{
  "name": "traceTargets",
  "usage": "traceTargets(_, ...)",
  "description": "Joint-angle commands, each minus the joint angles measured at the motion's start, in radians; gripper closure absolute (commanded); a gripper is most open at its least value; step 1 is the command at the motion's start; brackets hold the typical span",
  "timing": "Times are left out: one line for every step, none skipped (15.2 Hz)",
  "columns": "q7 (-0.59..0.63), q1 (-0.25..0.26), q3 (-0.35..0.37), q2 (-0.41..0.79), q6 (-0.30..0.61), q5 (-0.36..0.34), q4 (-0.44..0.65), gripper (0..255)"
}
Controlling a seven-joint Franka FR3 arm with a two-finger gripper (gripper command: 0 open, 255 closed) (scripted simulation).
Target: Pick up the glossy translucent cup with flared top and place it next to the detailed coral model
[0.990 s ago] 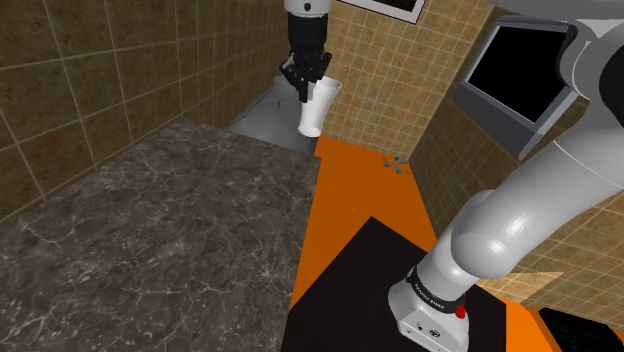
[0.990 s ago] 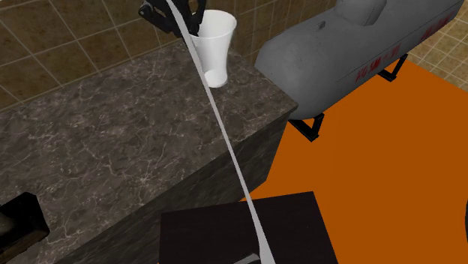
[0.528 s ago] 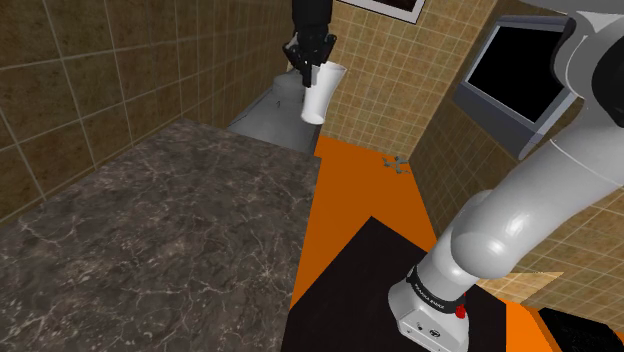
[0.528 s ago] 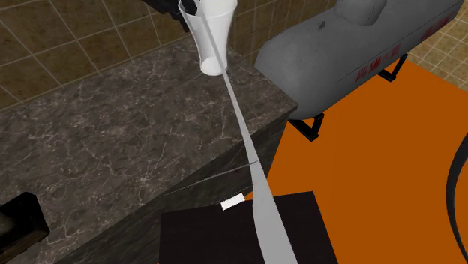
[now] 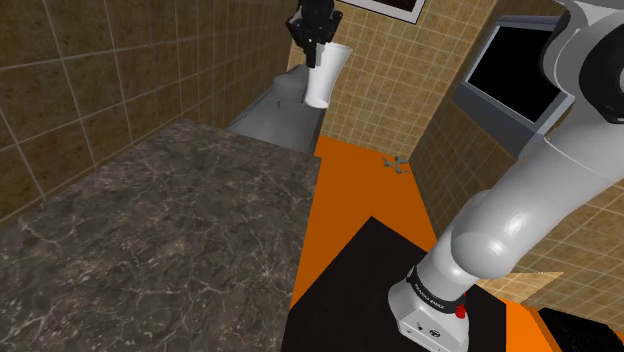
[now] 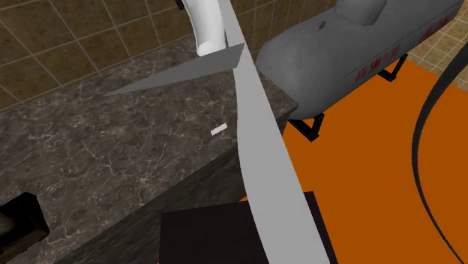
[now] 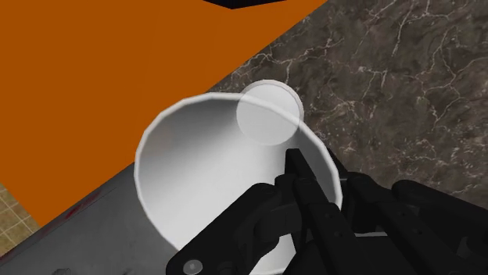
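Countertop of dark, white-veined stone (image 5: 170,230) takes up the shoulder view from seven to ten o'clock; its long edge drops to a flat orange floor (image 5: 365,185) toward four o'clock. Olive-brown tiled walls (image 5: 90,80) rise behind it at ten o'clock; paler tan tiles (image 5: 400,90) stand at one o'clock, with a grey-framed black screen (image 5: 515,75) at two o'clock. The black box stand (image 5: 350,300) sits at five o'clock, and the white arm (image 5: 500,220) rises from it.

At twelve o'clock the all-black two-finger gripper (image 5: 318,30) has the glossy white cup with a flared top (image 5: 325,78) up in the air, well above the counter's far corner; the cup hangs at five o'clock from the hand, rim uppermost and a little tilted. A grey rounded tank (image 5: 280,115) lies beyond the counter's far end.

In the second exterior view the cup (image 6: 210,26) is at twelve o'clock, clear of the countertop (image 6: 112,142); the tank (image 6: 360,52), with red lettering and black legs, stands on the orange floor (image 6: 375,172) at two o'clock; a small black box (image 6: 19,221) rests on the counter at eight o'clock.

The wrist view looks down into the cup (image 7: 203,172); the gripper (image 7: 317,168) is nearly closed, its fingers (image 7: 301,178) pinching the cup's wall, one inside the rim and one outside; stone countertop (image 7: 407,70) and orange floor (image 7: 117,55) lie beneath.
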Motion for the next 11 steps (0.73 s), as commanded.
traceTargets(0.021, 0.010, 0.013, -0.004, -0.014, 0.005, 0.005, 255)
traceTargets(0.045, 0.020, 0.026, -0.007, -0.021, 0.010, 0.004, 255)
traceTargets(0.069, 0.031, 0.040, -0.009, -0.028, 0.016, 0.004, 255)
traceTargets(0.093, 0.041, 0.055, -0.010, -0.036, 0.021, 0.006, 255)
traceTargets(0.118, 0.052, 0.069, -0.009, -0.043, 0.026, 0.009, 255)
traceTargets(0.144, 0.063, 0.084, -0.007, -0.051, 0.031, 0.013, 255)
traceTargets(0.170, 0.073, 0.099, -0.004, -0.059, 0.035, 0.018, 255)
traceTargets(0.196, 0.085, 0.114, 0.000, -0.067, 0.039, 0.025, 255)
traceTargets(0.223, 0.096, 0.130, 0.006, -0.075, 0.043, 0.033, 255)
traceTargets(0.250, 0.107, 0.145, 0.013, -0.083, 0.046, 0.042, 255)
traceTargets(0.278, 0.119, 0.162, 0.021, -0.091, 0.048, 0.053, 255)
